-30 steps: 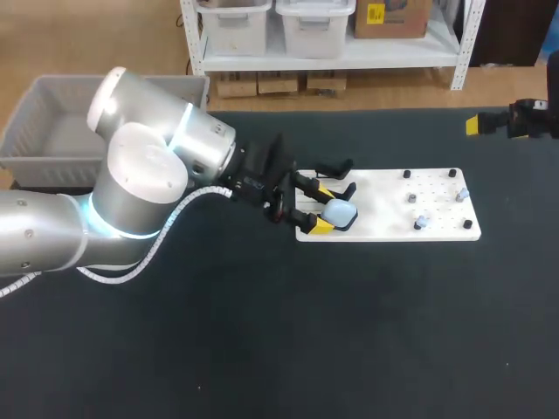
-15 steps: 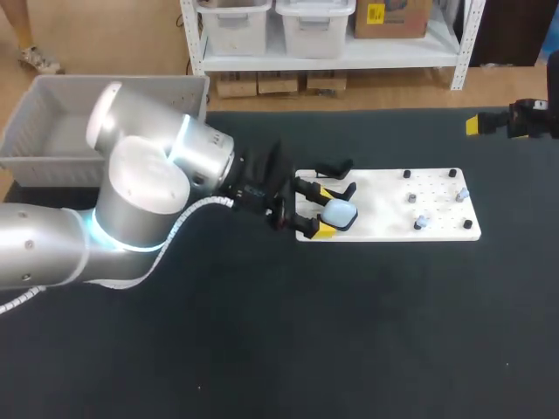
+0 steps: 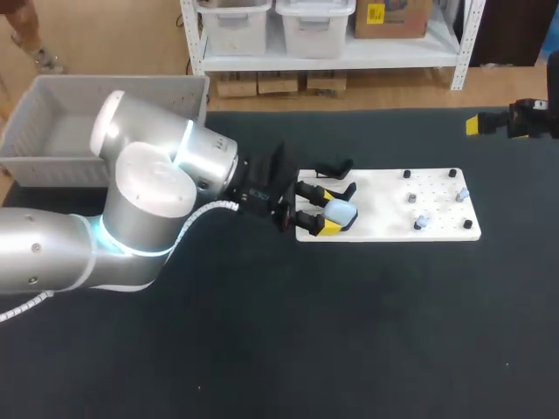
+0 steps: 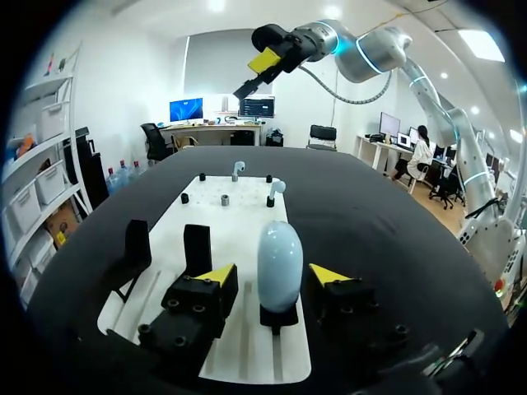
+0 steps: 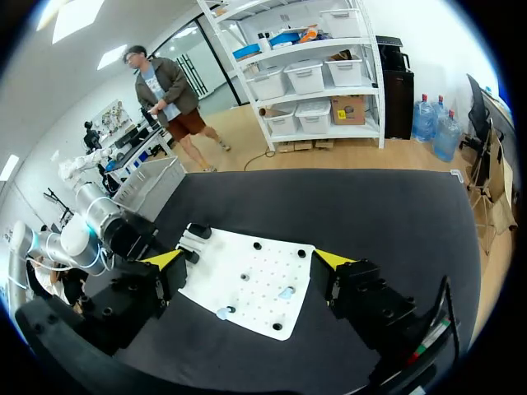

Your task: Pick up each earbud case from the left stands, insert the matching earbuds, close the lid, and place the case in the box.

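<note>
A pale blue earbud case (image 3: 341, 212) stands upright on a black stand at the left end of the white board (image 3: 389, 205). My left gripper (image 3: 325, 209) straddles it. In the left wrist view the case (image 4: 279, 262) sits between the yellow fingertips (image 4: 217, 276), with a narrow gap on each side, so the gripper (image 4: 273, 278) is open. Two small earbuds (image 3: 419, 223) (image 3: 460, 194) sit on pegs at the board's right end. High over the table's far right corner hangs my right gripper (image 3: 491, 123) (image 5: 249, 262), open and holding nothing.
An empty black stand (image 3: 335, 166) rises behind the case, and another empty stand lies beside my left fingers. A grey bin (image 3: 52, 131) sits at the table's far left. Black pegs (image 3: 406, 175) dot the board's right half.
The left fingers have drawn closer together around the case, and the left arm has shifted slightly. The right arm has stayed where it was.
</note>
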Robot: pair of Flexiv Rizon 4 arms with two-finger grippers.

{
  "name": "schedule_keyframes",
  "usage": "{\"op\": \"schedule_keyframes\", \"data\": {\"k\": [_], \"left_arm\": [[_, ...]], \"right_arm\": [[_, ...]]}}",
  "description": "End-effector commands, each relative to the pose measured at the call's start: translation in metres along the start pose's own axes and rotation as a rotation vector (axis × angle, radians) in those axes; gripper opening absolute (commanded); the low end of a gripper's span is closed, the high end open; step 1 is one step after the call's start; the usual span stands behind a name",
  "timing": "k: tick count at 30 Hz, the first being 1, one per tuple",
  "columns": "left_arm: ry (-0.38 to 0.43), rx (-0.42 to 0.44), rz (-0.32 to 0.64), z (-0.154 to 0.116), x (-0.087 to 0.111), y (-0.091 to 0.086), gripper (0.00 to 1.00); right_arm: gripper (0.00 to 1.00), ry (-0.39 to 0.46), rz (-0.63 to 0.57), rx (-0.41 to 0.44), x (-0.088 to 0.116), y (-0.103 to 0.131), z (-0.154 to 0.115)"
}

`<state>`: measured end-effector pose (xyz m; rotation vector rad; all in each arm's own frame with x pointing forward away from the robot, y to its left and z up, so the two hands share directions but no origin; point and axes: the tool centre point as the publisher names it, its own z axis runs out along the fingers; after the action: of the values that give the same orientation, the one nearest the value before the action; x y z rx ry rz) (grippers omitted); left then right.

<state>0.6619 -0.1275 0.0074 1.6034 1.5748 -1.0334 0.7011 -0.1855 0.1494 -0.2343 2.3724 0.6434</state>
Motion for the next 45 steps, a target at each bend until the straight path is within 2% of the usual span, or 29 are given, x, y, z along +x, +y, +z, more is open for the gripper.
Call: {"op": "schedule_keyframes", "data": {"k": [1,4,6,8,10,11,20,26,36,45], "left_arm": [[0.000,-0.002,0.002,-0.001,0.001,-0.001,0.55],[0.001,-0.002,0.000,-0.001,0.001,-0.002,0.50],[0.003,-0.003,-0.001,-0.002,0.001,-0.002,0.35],[0.001,-0.002,0.000,-0.002,0.001,-0.002,0.28],[-0.003,-0.001,0.002,-0.003,0.001,-0.002,0.05],[-0.002,-0.001,0.004,-0.003,0.000,-0.003,0.00],[-0.021,-0.016,0.042,-0.017,-0.016,-0.008,0.00],[-0.093,-0.056,0.069,-0.042,-0.045,-0.013,0.00],[-0.272,-0.013,0.039,-0.072,-0.086,0.003,0.00],[-0.300,-0.001,0.038,-0.083,-0.116,0.015,0.00]], "right_arm": [[1.00,0.000,0.000,-0.001,0.000,0.000,0.000],[1.00,0.000,0.000,-0.001,0.000,0.000,0.000],[1.00,0.000,0.000,-0.001,0.000,0.000,0.000],[1.00,0.000,0.000,-0.001,0.000,0.000,0.000],[1.00,0.000,0.000,-0.001,0.000,0.000,0.000],[1.00,0.000,0.000,-0.001,0.000,0.000,0.000],[1.00,0.000,0.000,-0.001,0.000,0.000,0.000],[1.00,0.000,0.000,-0.001,0.000,0.000,0.000],[1.00,0.000,0.000,-0.001,0.000,0.000,0.000],[1.00,0.000,0.000,-0.001,0.000,0.000,0.000]]}}
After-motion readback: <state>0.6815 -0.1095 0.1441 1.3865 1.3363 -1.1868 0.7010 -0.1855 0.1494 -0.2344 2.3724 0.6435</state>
